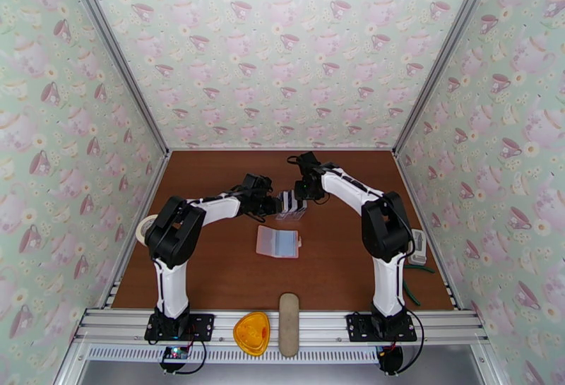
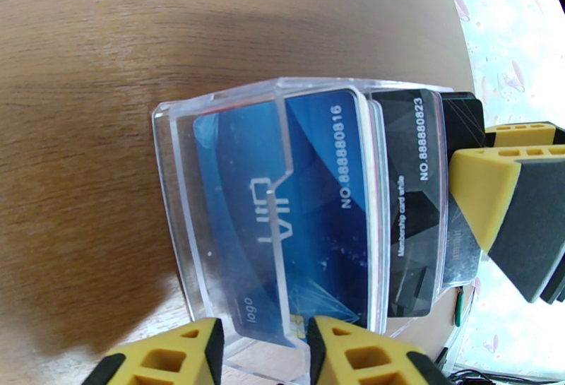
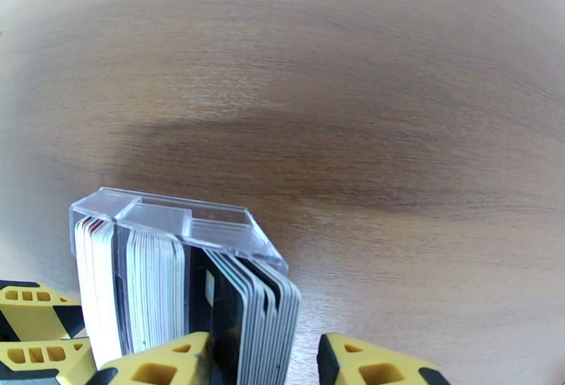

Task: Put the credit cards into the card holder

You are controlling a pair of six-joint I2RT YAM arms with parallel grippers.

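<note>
**Right pincer** (image 3: 263, 362): the jaws are standing apart astride the outermost group of thin rectangular plastic credit cards (image 3: 244, 301), black, white and bluish. One finger is touching the card faces. A sliver of brown wooden desk (image 3: 395, 111) is showing between the other finger and the last card, so nothing is being clamped.

**Left pincer** (image 2: 265, 354): the jaws are clamping an edge of the upright clear plastic rack (image 2: 226, 188) that is carrying the cards. It is working directly opposite the right pincer, with the rack sitting between the two.

**Cards:** those nearest the right pincer are fanning and leaning out of the rack toward it. The rest are standing upright deeper in the rack.

**Destination:** the pale pink rectangular card holder (image 1: 279, 241) is lying flat on the desk behind both pincers, toward the arm bases and apart from the rack.

**Risks, as judged:**
- The right pincer is bracketing several cards at once. Closing here is likely to take a bundle too thick for one sleeve.
- Because the cards are fanning, the outer ones could slide free during the lift and drop on the desk.
- Friction could drag neighbouring cards out with the bundle.
- If the left pincer's hold on the smooth plastic slips, the rack could tip or rise with the cards.
</note>
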